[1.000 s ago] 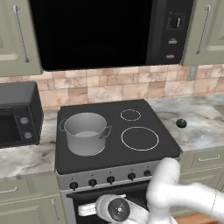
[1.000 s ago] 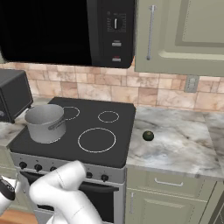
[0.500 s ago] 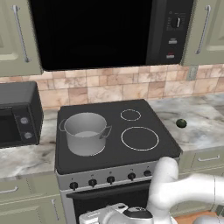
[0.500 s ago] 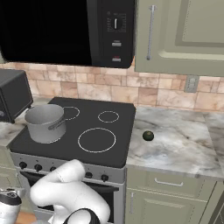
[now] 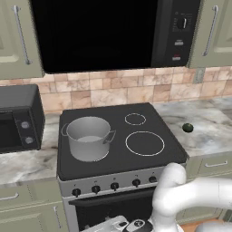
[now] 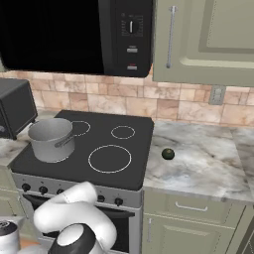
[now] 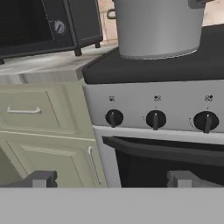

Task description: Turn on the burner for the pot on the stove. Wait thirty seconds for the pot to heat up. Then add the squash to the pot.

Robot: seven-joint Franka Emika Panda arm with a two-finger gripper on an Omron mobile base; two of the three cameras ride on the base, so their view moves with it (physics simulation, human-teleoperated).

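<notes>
Left base view: arm folded low in front of the stove (image 5: 120,147), w/ the hand down at the bottom edge below the oven door; fingers can't be made out here, so jaw state unclear from this angle. The pot (image 5: 88,137) sits up and back from the hand on the front-left burner (image 5: 90,156) of the glass top, upright, no lid. Squash (image 5: 187,128) lies on the marble counter (image 5: 208,129) well off to the right of the stove, apart from everything. Knob row (image 5: 114,185) runs along the silver panel just above the hand. Toaster oven (image 5: 18,118) stands on the counter far up-left.

Right base view: white elbow bulks low in front of the oven door, wrist at the bottom-left corner. Pot (image 6: 51,139) above it on the near-left zone; squash (image 6: 168,154) on the counter just beside the stove's (image 6: 89,149) right edge, not touching it.

Hand view: gripper (image 7: 111,179) faces the stove front (image 7: 175,109), both fingertips (image 7: 41,178) set wide apart, nothing between them. Three black knobs (image 7: 156,119) sit straight ahead, above the gap btw the tips, not touched. Pot (image 7: 157,26) directly above the knobs on the black top. Toaster oven (image 7: 48,24) up-left; cabinet drawer (image 7: 30,111) to the left of the knobs.
</notes>
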